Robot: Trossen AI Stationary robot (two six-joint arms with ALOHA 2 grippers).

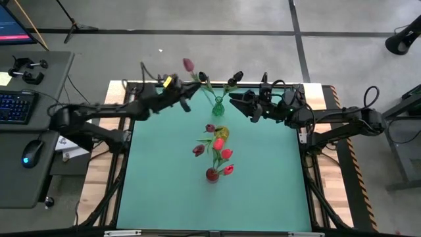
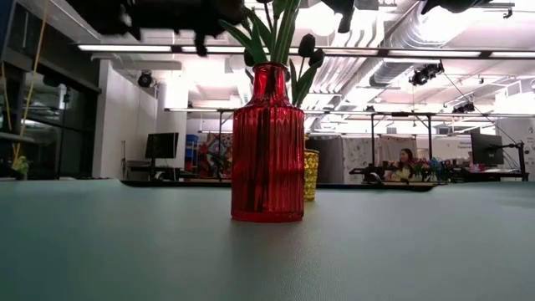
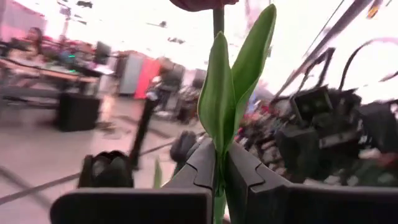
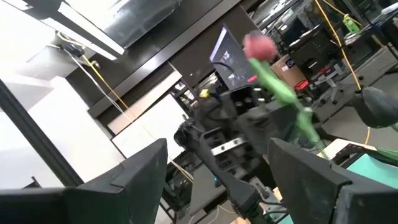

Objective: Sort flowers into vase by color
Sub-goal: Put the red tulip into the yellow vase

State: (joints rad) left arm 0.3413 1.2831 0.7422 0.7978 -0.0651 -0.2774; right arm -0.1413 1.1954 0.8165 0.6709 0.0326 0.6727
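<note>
My left gripper is shut on a pink-headed flower at the table's far edge, just left of the green vase. That vase holds near-black flowers. My right gripper stands open on the vase's right side, with nothing between its fingers. Nearer the middle stand a yellow vase with maroon flowers and a red vase with red flowers. My left gripper pinches the flower's green stem low down, where the two leaves start, between its two fingers. The fingers reach in roughly level from the table's left. The stem rises out of them, and the pink head is high above. The flower is lifted clear of the table.
The three vases stand in a row from the far edge toward the table's middle. Bare green tabletop lies to the left, right and near side of them. A desk with a keyboard and mouse stands beyond the table's left edge.
</note>
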